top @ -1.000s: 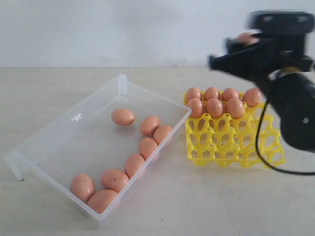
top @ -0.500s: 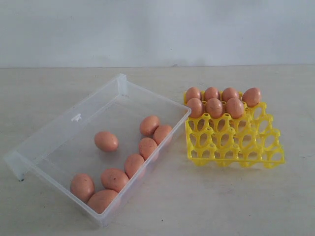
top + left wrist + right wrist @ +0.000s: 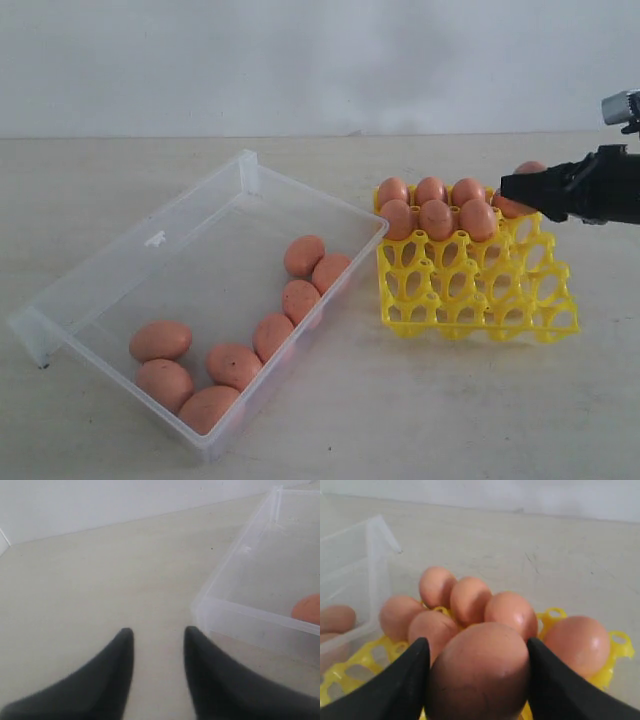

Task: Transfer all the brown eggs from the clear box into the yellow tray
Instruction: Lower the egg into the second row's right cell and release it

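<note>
My right gripper (image 3: 512, 188) is shut on a brown egg (image 3: 479, 672) and hovers over the far right corner of the yellow tray (image 3: 470, 290). Several brown eggs (image 3: 436, 219) sit in the tray's two back rows, also in the right wrist view (image 3: 470, 599) just beyond the held egg. Several more eggs (image 3: 272, 335) lie along the near and right sides of the clear box (image 3: 150, 250). My left gripper (image 3: 157, 635) is open over bare table beside a corner of the clear box (image 3: 240, 610); one egg (image 3: 307, 609) shows inside. It is out of the exterior view.
The box and tray sit close together on a pale tabletop (image 3: 400, 400) with a white wall behind. The tray's front rows of cups (image 3: 480, 310) hold nothing. Bare table lies in front of both containers.
A loose egg in the box rolled from the middle to the near left corner. The right gripper, out of view half a second ago, has come in from the right holding an egg.
</note>
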`<state>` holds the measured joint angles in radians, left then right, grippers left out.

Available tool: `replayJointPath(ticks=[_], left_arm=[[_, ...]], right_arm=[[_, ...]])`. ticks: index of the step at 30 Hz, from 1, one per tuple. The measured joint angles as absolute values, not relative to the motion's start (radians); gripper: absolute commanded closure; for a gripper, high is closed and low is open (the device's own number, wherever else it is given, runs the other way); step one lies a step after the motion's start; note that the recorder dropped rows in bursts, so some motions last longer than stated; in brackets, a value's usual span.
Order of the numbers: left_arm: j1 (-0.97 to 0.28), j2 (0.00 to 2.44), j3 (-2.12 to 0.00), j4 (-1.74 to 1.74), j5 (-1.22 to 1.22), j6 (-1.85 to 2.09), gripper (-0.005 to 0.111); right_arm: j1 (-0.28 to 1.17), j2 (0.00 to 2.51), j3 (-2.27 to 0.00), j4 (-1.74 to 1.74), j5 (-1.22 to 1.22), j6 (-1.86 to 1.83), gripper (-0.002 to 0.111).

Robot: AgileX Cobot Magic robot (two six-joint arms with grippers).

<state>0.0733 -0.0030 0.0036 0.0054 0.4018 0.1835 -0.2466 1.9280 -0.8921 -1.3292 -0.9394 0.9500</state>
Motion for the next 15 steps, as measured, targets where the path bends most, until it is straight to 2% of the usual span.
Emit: replayJointPath(ticks=[1, 9, 11, 13, 15], left_arm=[[0.073, -0.003, 0.004, 0.007, 0.404, 0.184, 0.007], [0.073, -0.003, 0.004, 0.007, 0.404, 0.177, 0.008], [0.073, -0.003, 0.004, 0.007, 0.404, 0.177, 0.015], [0.073, -0.003, 0.004, 0.007, 0.404, 0.177, 0.03], [0.073, -0.003, 0.004, 0.007, 0.404, 0.177, 0.052]], right_arm=[[-0.247, 1.946, -0.895, -1.329, -0.896, 0.95, 0.109], [-0.247, 2.031, -0.896, -1.245, -0.855, 0.87, 0.109], [-0.247, 2.033, -0.896, -1.238, -0.86, 0.848, 0.109], [-0.247, 2.033, -0.896, -1.223, -0.86, 0.808, 0.109], [-0.247, 2.033, -0.896, -1.204, -0.86, 0.766, 0.109]])
